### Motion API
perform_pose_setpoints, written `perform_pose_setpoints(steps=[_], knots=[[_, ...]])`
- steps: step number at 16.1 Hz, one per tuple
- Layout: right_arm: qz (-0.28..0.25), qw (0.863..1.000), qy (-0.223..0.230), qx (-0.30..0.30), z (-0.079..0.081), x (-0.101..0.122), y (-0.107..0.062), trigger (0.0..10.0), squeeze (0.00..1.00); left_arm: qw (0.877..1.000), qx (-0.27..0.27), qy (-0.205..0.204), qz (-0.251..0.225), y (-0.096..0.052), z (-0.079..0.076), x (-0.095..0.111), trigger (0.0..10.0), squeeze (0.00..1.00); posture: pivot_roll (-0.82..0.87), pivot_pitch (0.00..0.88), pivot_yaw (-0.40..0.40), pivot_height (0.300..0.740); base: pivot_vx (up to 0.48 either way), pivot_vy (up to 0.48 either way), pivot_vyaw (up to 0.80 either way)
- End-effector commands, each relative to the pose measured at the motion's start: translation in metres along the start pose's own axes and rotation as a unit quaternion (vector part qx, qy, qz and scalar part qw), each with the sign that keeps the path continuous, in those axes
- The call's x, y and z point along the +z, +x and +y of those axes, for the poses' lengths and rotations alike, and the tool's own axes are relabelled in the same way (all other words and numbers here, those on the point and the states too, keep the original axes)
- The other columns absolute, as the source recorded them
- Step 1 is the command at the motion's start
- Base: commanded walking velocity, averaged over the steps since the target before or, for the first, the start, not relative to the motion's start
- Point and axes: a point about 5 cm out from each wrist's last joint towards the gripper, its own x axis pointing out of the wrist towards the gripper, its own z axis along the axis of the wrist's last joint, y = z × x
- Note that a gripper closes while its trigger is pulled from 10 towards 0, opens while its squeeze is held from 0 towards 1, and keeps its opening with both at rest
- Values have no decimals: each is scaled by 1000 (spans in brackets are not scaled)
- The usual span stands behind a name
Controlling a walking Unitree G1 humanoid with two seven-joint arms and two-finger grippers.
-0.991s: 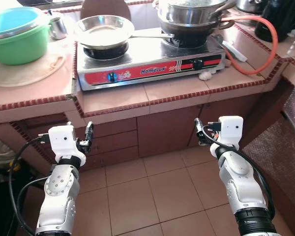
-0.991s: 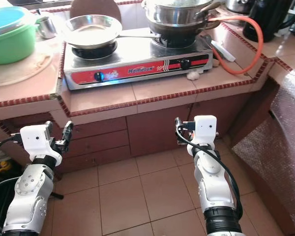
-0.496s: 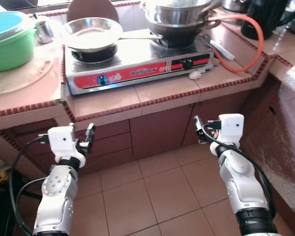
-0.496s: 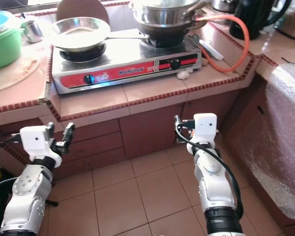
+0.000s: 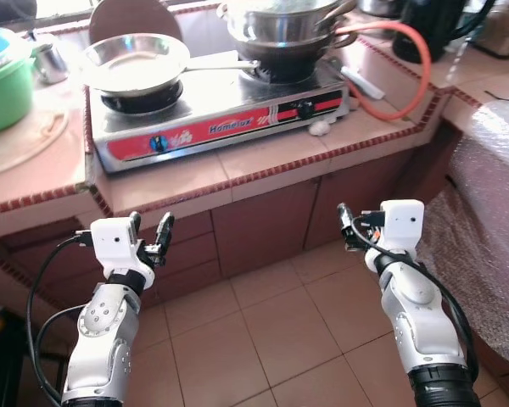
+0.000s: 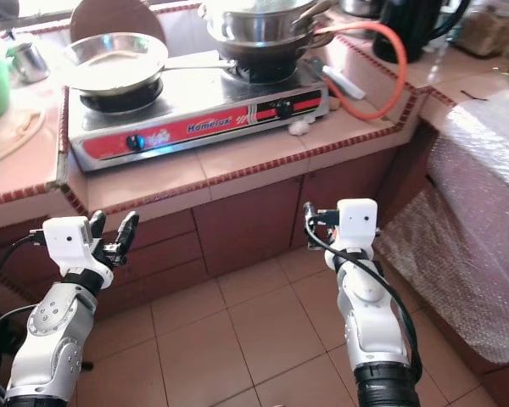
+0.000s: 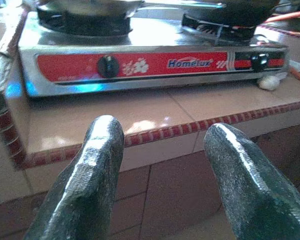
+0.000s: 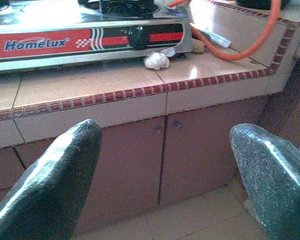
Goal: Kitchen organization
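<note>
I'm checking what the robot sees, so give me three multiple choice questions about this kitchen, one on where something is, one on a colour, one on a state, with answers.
1. Where is the empty frying pan?
A. on the stove's left burner
B. on the floor
C. in a cupboard

2. What colour is the gas hose?
A. blue
B. orange
C. white

3. How are the left gripper and right gripper?
A. both open, holding nothing
B. both shut on a pot
C. one gripping the hose

Answers: 1 A, it sits on the left burner of the stove. 2 B, it curves orange over the counter. 3 A, the fingers stand apart.
</note>
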Motion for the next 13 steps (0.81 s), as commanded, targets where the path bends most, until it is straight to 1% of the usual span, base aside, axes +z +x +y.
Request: perform_pose_setpoints(steps=[1,2,3,4,6,9,13], knots=[[-10,1000,3,2,0,3,-2,10000,0,1000,-4,5,3,-2,-1,0,10000,0,-143,98,48,740,0,0,-788],[-11,1000,6,2,0,3,-3,10000,0,1000,-2,8,4,-2,0,-1,10000,0,-141,98,48,740,0,0,-738],[-3,1000,2,7,1,2,-2,10000,0,1000,-4,6,4,-2,-1,-1,10000,0,-139,97,48,740,0,0,0],[2,1000,15,9,2,0,-2,10000,0,1000,-4,5,4,-2,-2,-1,10000,0,-139,97,48,740,0,0,-669],[0,1000,6,6,2,2,-1,10000,0,1000,-5,3,4,-2,-2,-1,10000,0,-137,92,47,740,0,0,-800],[-2,1000,5,6,2,3,1,10000,0,1000,-7,1,2,0,-2,-1,10000,0,-142,92,44,740,0,0,-800],[-2,1000,0,6,0,4,-1,10000,0,1000,-13,-6,0,-1,-5,-2,10000,0,-146,92,41,740,0,0,-800]])
